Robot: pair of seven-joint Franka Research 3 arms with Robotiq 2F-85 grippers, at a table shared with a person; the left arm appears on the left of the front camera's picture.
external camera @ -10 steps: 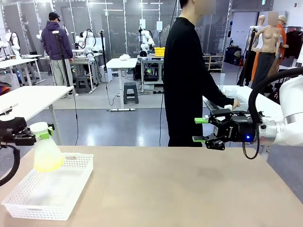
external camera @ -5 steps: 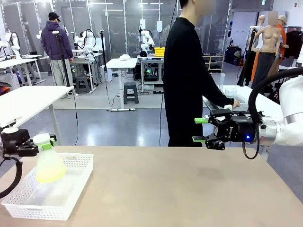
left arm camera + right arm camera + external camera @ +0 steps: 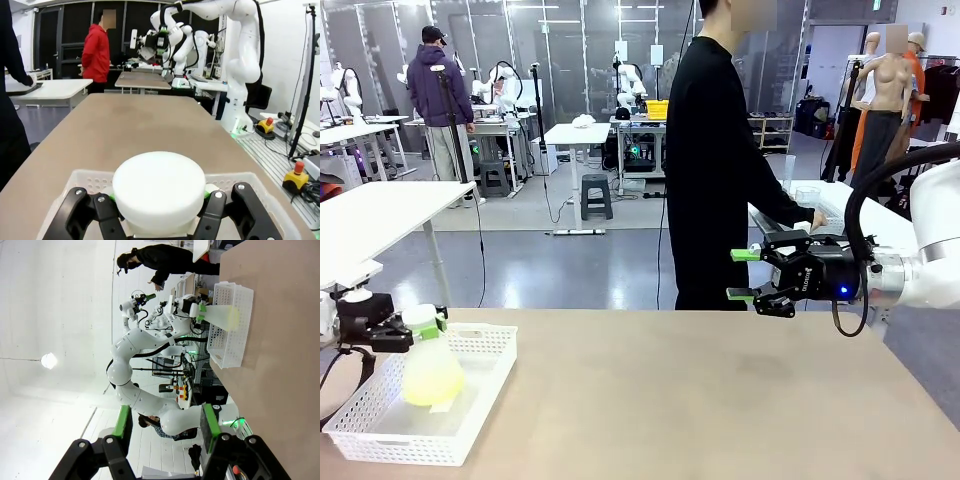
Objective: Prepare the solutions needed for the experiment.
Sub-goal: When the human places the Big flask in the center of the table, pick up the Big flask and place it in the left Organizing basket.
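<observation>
Left gripper (image 3: 423, 323) jaws grip a flask (image 3: 430, 370) of solutions (image 3: 432, 385) inside the basket (image 3: 470, 425); right gripper (image 3: 748, 275) jaws open.

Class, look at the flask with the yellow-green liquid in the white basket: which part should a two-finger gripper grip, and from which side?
Grip the narrow neck just under the white stopper, coming in level from the side. The flask stands upright and widens downward, so its body is probably too broad. The left gripper holds it this way over the basket.

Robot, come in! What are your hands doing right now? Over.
Left gripper shut on flask neck, over the white basket. Yellow-green solution inside. Right gripper open, empty. Nothing blocking.
</observation>
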